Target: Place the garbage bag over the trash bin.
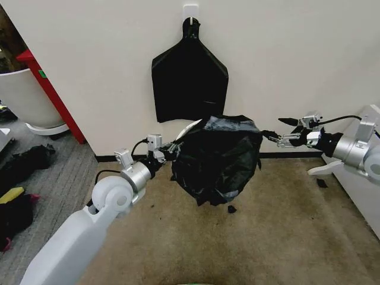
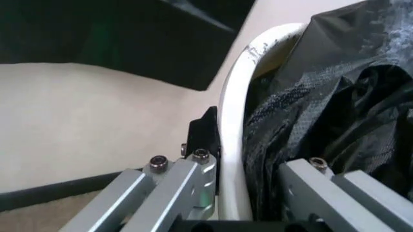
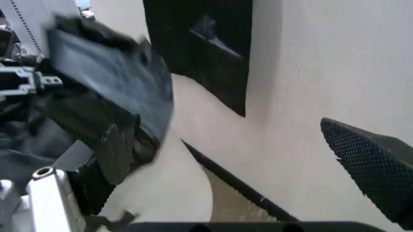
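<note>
Glossy crinkled plastic garbage bag (image 1: 217, 157)

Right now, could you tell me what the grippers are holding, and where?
The left gripper clamps the bin's rim beside the bag. The right gripper is open, holding nothing.

White rounded arms, silver wrist cuffs, black cables, grey screw-studded links, black textured jaws.

trash bin (image 1: 191, 126): almost wholly hidden beneath garbage bag (image 1: 218, 157), rim sliver visible; one left gripper (image 1: 172, 149) fingertip hidden by bag.
</note>
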Controlling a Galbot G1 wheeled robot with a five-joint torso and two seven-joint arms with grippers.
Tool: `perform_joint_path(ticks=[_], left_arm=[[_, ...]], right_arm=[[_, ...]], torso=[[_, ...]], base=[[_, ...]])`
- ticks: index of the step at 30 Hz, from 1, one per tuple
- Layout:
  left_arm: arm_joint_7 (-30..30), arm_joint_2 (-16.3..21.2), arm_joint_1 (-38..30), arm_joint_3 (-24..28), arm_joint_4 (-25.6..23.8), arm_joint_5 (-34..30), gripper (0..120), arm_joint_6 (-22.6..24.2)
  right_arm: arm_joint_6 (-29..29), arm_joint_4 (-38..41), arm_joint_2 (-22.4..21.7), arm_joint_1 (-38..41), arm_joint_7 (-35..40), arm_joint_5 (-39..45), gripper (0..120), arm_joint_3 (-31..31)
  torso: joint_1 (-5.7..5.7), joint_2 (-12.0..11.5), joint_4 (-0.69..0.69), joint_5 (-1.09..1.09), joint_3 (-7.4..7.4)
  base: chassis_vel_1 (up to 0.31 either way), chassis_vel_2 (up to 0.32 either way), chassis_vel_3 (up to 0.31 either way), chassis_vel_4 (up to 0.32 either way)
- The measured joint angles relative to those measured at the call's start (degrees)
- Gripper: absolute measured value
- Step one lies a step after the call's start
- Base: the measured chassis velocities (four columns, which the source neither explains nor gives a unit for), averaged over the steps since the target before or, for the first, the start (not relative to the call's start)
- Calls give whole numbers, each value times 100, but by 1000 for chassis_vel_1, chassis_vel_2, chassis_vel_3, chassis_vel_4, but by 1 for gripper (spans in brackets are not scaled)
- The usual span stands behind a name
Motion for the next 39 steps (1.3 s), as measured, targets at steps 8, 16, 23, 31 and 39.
perform_joint_path(ticks=[8,16,23,31,39], left_arm=[[-408,2,-82,75,52,191,4,84],[-510,-18,-295,317,16,717,4,290],[-425,-131,-627,452,118,899,4,328],[-301,-187,-750,536,84,1067,4,342],[-257,-201,-753,554,-3,1135,4,382]], right_arm=[[-93,662,98,14,498,-143,100,485],[-779,1778,385,227,1523,-1211,100,217],[-1452,2364,620,250,2341,-1269,100,3],[-1893,2254,941,690,2753,-1762,100,-664],[-1962,1979,1179,1399,2770,-2230,98,-1478]], torso=[[0,0,-1,-2,0],[0,0,1,1,0],[0,0,0,-1,0],[0,0,1,-1,0],[0,0,0,0,0]], base=[[0,0,0,0],[0,0,0,0],[0,0,0,0],[0,0,0,0],[0,0,0,0]])
